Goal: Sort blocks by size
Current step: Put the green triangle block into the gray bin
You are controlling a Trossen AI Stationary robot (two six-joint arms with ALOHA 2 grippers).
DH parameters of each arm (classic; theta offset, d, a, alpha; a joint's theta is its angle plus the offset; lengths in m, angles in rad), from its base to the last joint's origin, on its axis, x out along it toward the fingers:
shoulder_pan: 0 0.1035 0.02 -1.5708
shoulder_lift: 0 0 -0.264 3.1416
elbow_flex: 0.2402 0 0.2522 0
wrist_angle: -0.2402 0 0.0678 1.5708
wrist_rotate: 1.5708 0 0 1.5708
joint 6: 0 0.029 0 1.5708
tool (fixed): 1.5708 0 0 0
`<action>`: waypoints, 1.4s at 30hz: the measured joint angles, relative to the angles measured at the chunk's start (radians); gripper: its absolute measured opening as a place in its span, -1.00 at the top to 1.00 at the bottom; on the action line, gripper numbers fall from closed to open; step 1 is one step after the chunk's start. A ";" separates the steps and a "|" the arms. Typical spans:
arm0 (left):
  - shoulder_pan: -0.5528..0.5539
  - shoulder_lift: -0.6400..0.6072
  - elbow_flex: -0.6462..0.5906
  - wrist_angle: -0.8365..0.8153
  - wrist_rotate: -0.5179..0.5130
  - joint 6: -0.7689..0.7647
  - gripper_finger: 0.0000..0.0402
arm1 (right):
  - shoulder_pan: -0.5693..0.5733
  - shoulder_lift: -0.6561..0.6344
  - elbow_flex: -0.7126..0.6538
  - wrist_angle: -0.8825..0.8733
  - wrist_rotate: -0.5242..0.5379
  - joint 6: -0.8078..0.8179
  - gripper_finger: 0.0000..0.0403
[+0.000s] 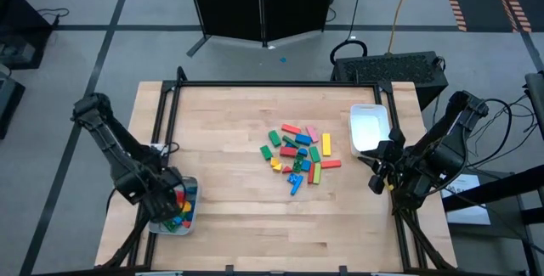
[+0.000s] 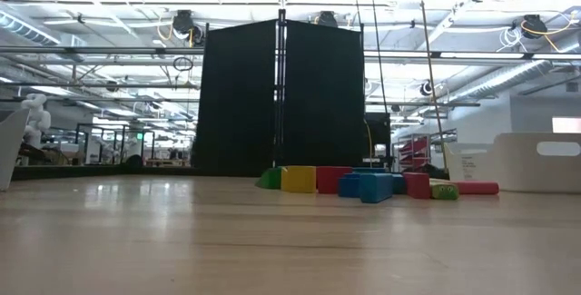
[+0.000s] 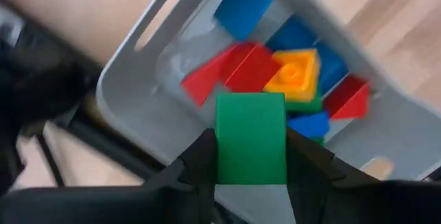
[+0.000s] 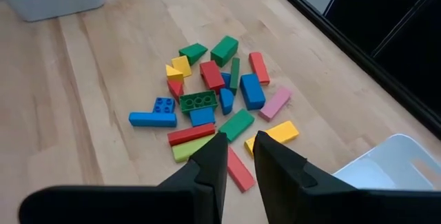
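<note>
While my left fingers (image 3: 251,156) grip a green block (image 3: 251,138), they hover over the filled tray (image 1: 189,212).
My right fingers (image 4: 239,156), narrow and empty, wait at three o'clock of the blocks (image 1: 299,155) mid-tabletop (image 1: 229,123).

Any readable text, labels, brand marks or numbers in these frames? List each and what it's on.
None readable.
Blocks: plain colours and studs, no print.
Tray by the left arm and tray by the right arm: no label visible.
Black screen behind the table: blank.
Room behind in the low view: lights and racks only; any signs there are too small to read.
</note>
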 joint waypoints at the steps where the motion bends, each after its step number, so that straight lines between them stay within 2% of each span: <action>1: -0.002 0.000 0.000 -0.009 0.014 -0.024 0.26 | 0.000 0.000 0.000 0.005 0.000 0.000 0.66; 7: -0.001 0.003 0.000 -0.041 0.100 -0.070 -0.38 | 0.000 0.000 0.000 0.022 -0.001 -0.001 0.66; 10: -0.001 0.003 0.000 -0.031 0.137 -0.066 -0.54 | 0.000 0.000 0.000 0.022 -0.001 -0.001 0.66; 13: 0.000 0.003 0.000 0.013 0.135 -0.047 -0.59 | 0.000 0.000 0.000 0.023 -0.001 0.000 0.66; 15: 0.009 0.003 0.000 0.082 0.077 -0.012 -0.60 | 0.000 0.000 0.000 0.023 -0.001 0.000 0.66; 19: 0.088 0.003 0.000 0.198 -0.131 0.099 -0.61 | 0.000 0.000 0.000 0.023 -0.001 0.000 0.66; 25: 0.354 0.003 0.000 0.379 -0.399 0.369 -0.61 | 0.000 0.000 0.000 0.022 -0.001 0.000 0.66; 28: 0.511 0.014 0.001 0.547 -0.456 0.509 -0.61 | 0.000 0.000 0.000 0.022 0.000 0.000 0.66; 32: 0.668 0.078 0.001 0.767 -0.457 0.782 -0.62 | 0.000 0.000 0.000 0.022 0.000 0.000 0.66; 36: 0.780 0.176 0.001 0.885 -0.412 0.993 -0.62 | 0.000 0.000 0.000 0.023 0.000 0.001 0.66; 42: 0.838 0.337 0.001 0.994 -0.339 1.390 -0.62 | 0.000 0.000 -0.028 0.032 0.003 0.018 0.66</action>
